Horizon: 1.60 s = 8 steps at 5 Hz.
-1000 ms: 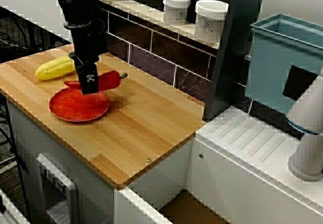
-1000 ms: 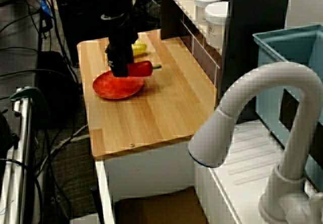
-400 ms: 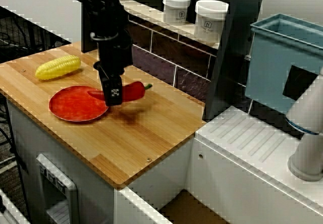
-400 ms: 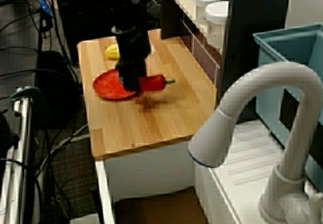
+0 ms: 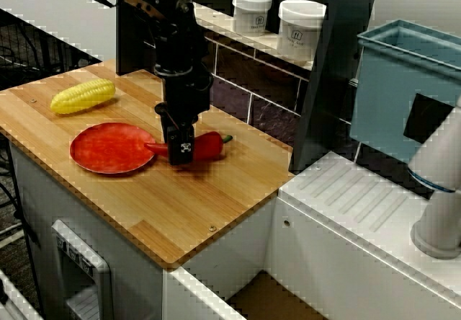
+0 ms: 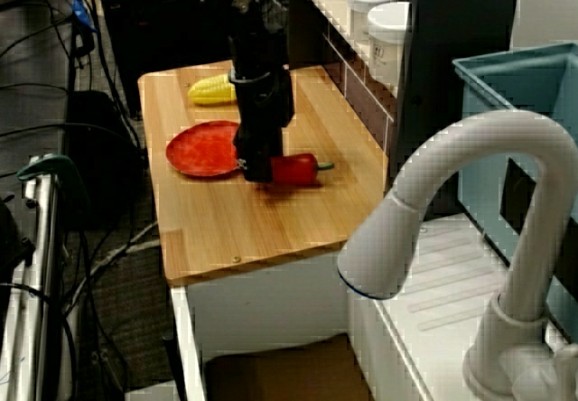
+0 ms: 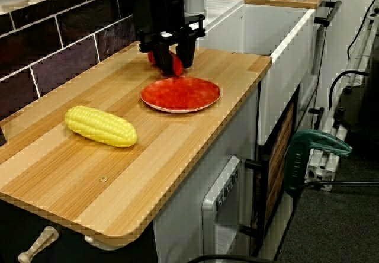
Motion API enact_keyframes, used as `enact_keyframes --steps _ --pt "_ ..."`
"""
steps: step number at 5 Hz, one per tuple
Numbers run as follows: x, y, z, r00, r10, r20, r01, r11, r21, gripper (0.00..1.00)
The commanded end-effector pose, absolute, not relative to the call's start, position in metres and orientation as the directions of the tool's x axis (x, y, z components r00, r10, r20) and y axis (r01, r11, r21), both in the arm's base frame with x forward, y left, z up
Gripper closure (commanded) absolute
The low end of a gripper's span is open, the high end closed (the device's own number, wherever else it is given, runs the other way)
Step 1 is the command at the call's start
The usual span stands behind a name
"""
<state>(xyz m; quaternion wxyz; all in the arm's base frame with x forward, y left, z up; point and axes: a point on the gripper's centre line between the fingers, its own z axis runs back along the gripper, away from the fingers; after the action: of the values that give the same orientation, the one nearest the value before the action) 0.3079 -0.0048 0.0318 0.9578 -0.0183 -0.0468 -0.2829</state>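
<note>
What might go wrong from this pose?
1. The jaws hold the red chili pepper very low over the wooden countertop; going lower may jam them into the wood.
2. The pepper's pointed tip is close by the rim of the red round plate; it might catch there and twist in the grip.

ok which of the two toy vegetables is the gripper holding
The red pepper: the gripper is closed on it, low over the wood beside the red plate. The yellow corn lies untouched on the plate's other side.
</note>
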Motion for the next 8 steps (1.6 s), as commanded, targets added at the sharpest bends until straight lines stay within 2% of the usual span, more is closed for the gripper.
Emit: enact_keyframes --steps 1,2,4,6,8 --pt "0.307 -0.002 0.029 0.837 -0.537 0.100 0.538 0.843 0.020 1.00" --pt "0.304 0.004 0.029 0.844 -0.527 0.100 0.527 0.849 0.027 0.00" --pt "0.295 0.030 0.043 0.868 -0.484 0.108 0.486 0.874 0.012 0.00" --pt "0.274 0.058 0.078 0.879 -0.452 0.149 0.459 0.888 -0.013 0.00" --pt "0.263 0.080 0.091 0.892 -0.423 0.156 0.431 0.902 -0.014 0.00"
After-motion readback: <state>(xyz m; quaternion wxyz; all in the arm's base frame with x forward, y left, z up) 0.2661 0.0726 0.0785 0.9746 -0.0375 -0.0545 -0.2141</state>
